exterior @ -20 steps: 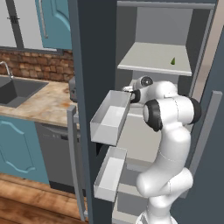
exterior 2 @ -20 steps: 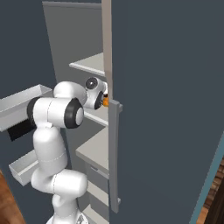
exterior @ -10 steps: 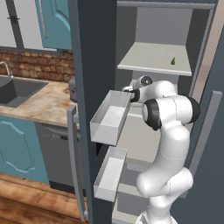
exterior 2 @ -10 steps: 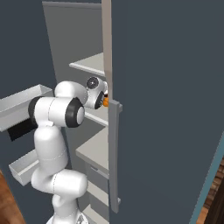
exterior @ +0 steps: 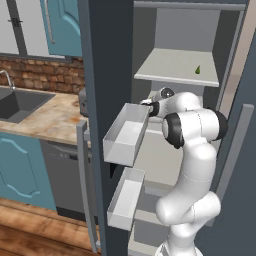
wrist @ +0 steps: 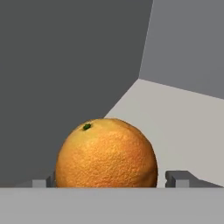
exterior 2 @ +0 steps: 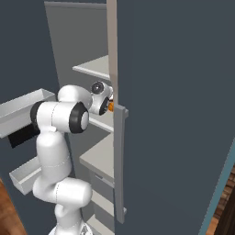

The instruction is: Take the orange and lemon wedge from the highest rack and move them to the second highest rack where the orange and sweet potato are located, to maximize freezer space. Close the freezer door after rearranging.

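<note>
A round orange (wrist: 106, 153) rests on the pale grey second highest rack (wrist: 179, 122), close to the freezer's inner wall. My gripper (wrist: 109, 181) is open around the orange, one fingertip on each side and a small gap at the right one. From the right base view the orange (exterior 2: 110, 106) peeks out at the hand, just behind a door edge. The tiny olive-green lemon wedge (exterior: 198, 69) lies on the highest rack (exterior: 170, 67), above my arm. The freezer door (exterior: 100, 75) stands wide open. The sweet potato is out of view.
White box bins (exterior: 127, 135) on the open door's inner face hang close to the left of my hand. A second dark door (exterior 2: 174, 114) with a grey bar handle (exterior 2: 119, 160) stands to the right. A counter with a sink (exterior: 20, 102) lies at the left.
</note>
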